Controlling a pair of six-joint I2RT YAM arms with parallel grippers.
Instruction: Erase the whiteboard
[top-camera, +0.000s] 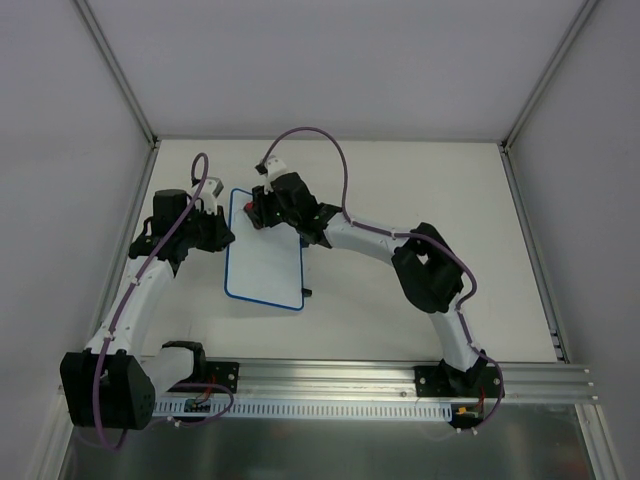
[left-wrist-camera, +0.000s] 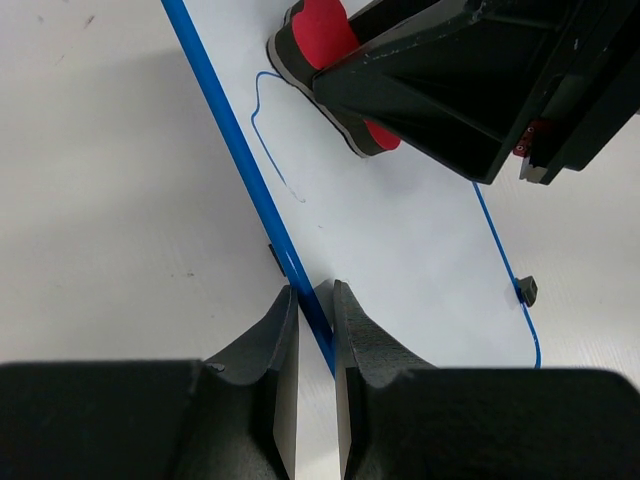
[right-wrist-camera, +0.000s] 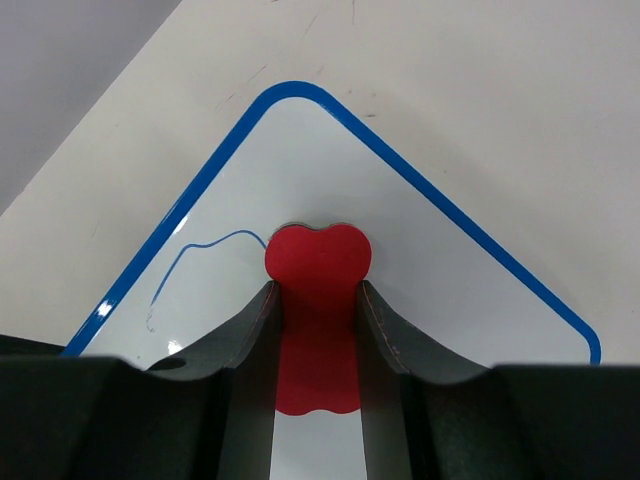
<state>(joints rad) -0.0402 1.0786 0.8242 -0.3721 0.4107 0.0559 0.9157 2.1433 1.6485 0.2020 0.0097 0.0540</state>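
The whiteboard (top-camera: 265, 262) is held tilted above the table, white with a thin blue rim. A thin blue line (left-wrist-camera: 268, 130) remains near its far left corner, also seen in the right wrist view (right-wrist-camera: 195, 255). My right gripper (right-wrist-camera: 316, 300) is shut on the red eraser (right-wrist-camera: 317, 300) and presses it on the board next to the line; the eraser also shows in the left wrist view (left-wrist-camera: 325, 35). My left gripper (left-wrist-camera: 315, 300) is shut on the board's left rim (left-wrist-camera: 290, 265), pinching it. In the top view the left gripper (top-camera: 222, 232) is at the board's left edge, the right gripper (top-camera: 262, 215) over its far end.
The white table (top-camera: 420, 190) is enclosed by grey walls with metal posts at the back corners. An aluminium rail (top-camera: 400, 385) runs along the near edge. A small black foot (left-wrist-camera: 527, 290) sticks out from the board's right rim.
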